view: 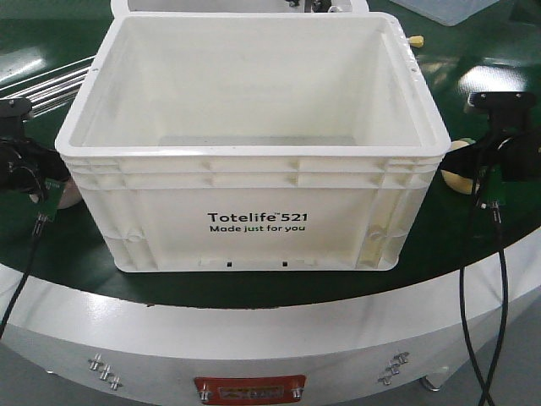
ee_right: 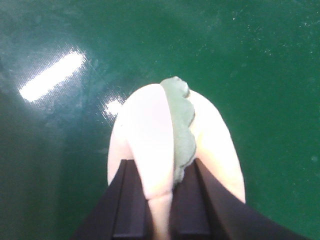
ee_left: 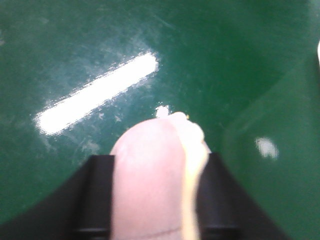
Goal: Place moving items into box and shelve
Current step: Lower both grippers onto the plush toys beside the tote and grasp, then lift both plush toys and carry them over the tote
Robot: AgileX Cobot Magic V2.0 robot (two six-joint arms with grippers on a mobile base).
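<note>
Left wrist-mounted view has the left gripper [ee_left: 157, 167] clamped on the pinkish plush toy [ee_left: 145, 145] over the green worktop [ee_left: 240, 60], the right gripper [ee_right: 161, 172] is pinching the leafy plush toy [ee_right: 215, 150], and both sit outside the empty box [view: 254, 211] at centre frame, so I reckon squishy fabric could slip loose or clip the box on the lift.

The box [view: 254, 211] hid most of the pink plush toy [view: 71, 194], leaving a pale sliver at its left corner, and part of the green-leafed plush toy [view: 457, 172] on its right. Both wrist views cut the toys off at the bottom edge; the left one was blurred. A yellowish bit [view: 415, 40] behind was too small to identify.
</note>
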